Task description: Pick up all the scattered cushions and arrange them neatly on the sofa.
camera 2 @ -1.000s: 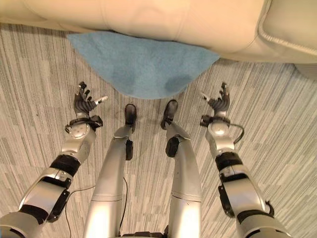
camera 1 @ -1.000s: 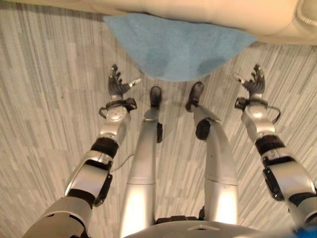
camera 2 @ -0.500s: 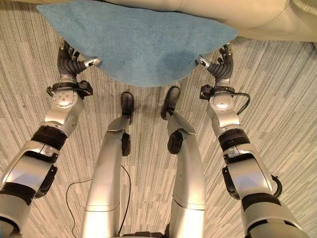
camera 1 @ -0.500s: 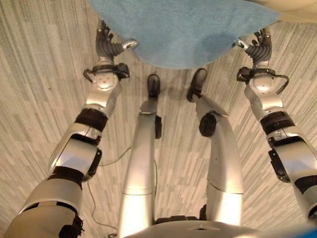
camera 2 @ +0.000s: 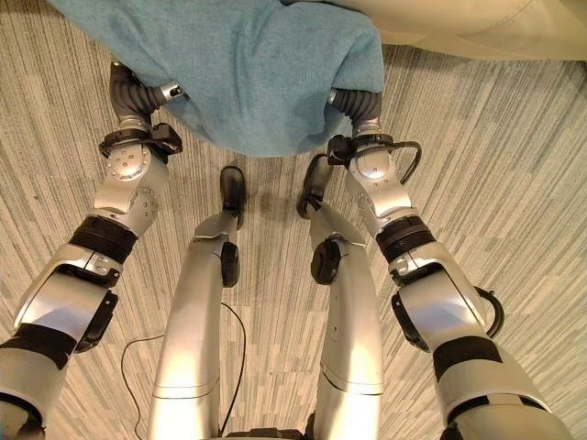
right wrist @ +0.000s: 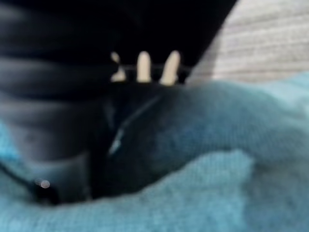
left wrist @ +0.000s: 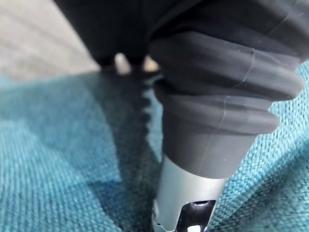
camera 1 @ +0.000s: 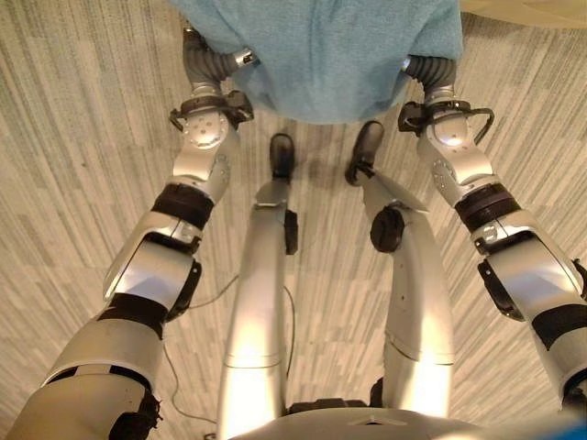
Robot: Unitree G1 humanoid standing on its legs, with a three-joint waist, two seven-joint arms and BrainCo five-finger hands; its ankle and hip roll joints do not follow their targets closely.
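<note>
1. Blue cushion (camera 2: 248, 64) sits between both hands, against the cream sofa (camera 2: 468, 23) edge, above the striped floor (camera 2: 514, 165).
2. L hand (camera 1: 204, 66) pressed into its left side, R hand (camera 2: 353, 99) into its right (fingers buried in fabric, can't tell grip on either).

A blue cushion (camera 2: 248, 64) sits between the left hand (camera 2: 128, 92) and right hand (camera 2: 359, 103), below the cream sofa (camera 2: 477, 27)
</note>
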